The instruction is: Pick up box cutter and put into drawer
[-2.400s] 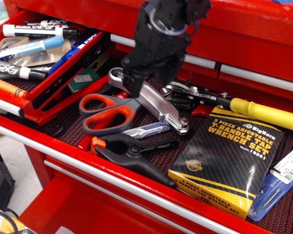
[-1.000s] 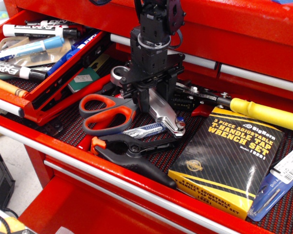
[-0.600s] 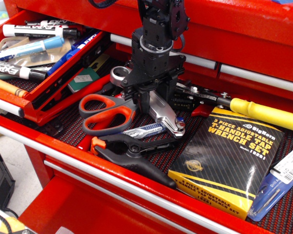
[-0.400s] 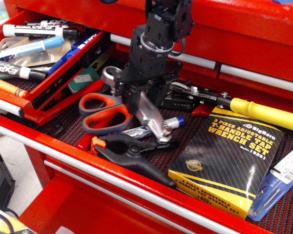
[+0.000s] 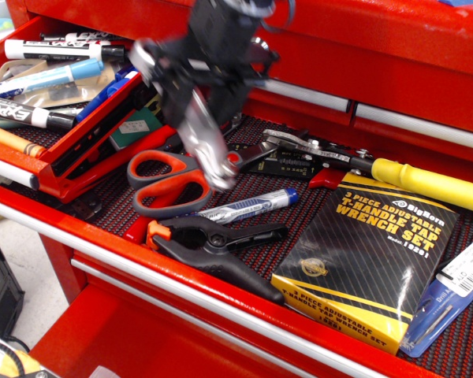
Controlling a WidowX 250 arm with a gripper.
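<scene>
My gripper (image 5: 195, 88) is shut on the box cutter (image 5: 206, 150), a silver-grey folding knife. It holds the knife tilted in the air above the orange scissors, with the ring end (image 5: 146, 55) up and to the left. Both are motion-blurred. The knife hangs beside the right wall of the drawer (image 5: 102, 118), the narrow red one at the left with a silver front rail (image 5: 4, 168). That drawer stands open and holds several markers (image 5: 31, 114).
The wide mesh-lined drawer (image 5: 315, 209) holds orange scissors (image 5: 169, 185), a black spring clamp (image 5: 213, 244), a blue marker (image 5: 248, 206), pliers (image 5: 299, 150), a yellow-handled tool (image 5: 426, 185) and a wrench set box (image 5: 370, 252). Closed red drawers stand behind.
The gripper closed on the box cutter where it lay on the mat, then lifted it up and to the left toward the narrow drawer. The blue marker beneath it now shows fully.
</scene>
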